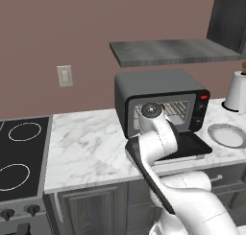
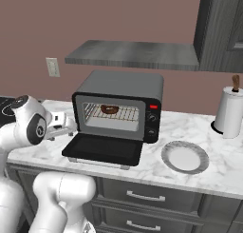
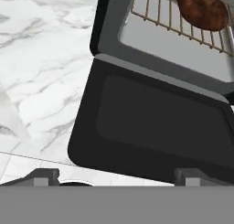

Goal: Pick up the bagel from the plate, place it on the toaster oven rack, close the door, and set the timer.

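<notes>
Matt dark toaster oven [image 2: 121,92]; brass-coloured wire rack [image 2: 121,114]; veined marble counter [image 2: 199,132].

We find no readable text, label, brand, number or sign anywhere in these views. The control strip of the toaster oven [image 2: 118,106] carries a small red light and two dark knobs, but any markings around them are too small for us to make out. The wall outlet [image 1: 65,76], at about ten o'clock from the oven in the left base view, is blank as far as we can tell.
</notes>
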### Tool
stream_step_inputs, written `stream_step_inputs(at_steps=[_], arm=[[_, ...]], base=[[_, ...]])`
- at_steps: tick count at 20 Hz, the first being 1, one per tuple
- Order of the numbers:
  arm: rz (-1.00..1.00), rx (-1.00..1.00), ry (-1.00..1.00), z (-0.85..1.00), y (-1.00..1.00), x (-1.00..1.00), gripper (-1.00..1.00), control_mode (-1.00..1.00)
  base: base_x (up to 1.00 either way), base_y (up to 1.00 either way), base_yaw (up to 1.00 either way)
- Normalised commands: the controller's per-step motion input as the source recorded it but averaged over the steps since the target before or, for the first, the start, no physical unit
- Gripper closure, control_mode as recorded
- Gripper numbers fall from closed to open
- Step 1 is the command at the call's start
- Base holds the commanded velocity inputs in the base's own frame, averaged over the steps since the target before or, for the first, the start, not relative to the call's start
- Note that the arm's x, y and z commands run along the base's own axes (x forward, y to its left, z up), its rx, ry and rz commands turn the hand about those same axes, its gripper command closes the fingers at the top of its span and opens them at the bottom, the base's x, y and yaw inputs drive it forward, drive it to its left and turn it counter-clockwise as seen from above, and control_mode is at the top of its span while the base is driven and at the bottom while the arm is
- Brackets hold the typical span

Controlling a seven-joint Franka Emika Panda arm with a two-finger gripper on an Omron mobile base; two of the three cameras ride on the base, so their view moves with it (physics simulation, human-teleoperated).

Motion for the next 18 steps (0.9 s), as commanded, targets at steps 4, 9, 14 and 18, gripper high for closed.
stream_step_inputs(at_steps=[4,9,14,18], arm=[[0.01,-0.22,0.0,0.0,0.66,-0.04,-1.0,-1.0],[0.0,-0.24,0.0,-0.03,0.43,0.02,-1.0,-1.0],[0.0,-0.24,0.0,-0.12,0.14,0.16,-1.0,-1.0],[0.0,-0.23,0.04,-0.14,0.01,0.31,-1.0,-1.0]], base=[[0.0,0.0,0.0],[0.0,0.0,0.0],[0.0,0.0,0.0],[0.0,0.0,0.0]])
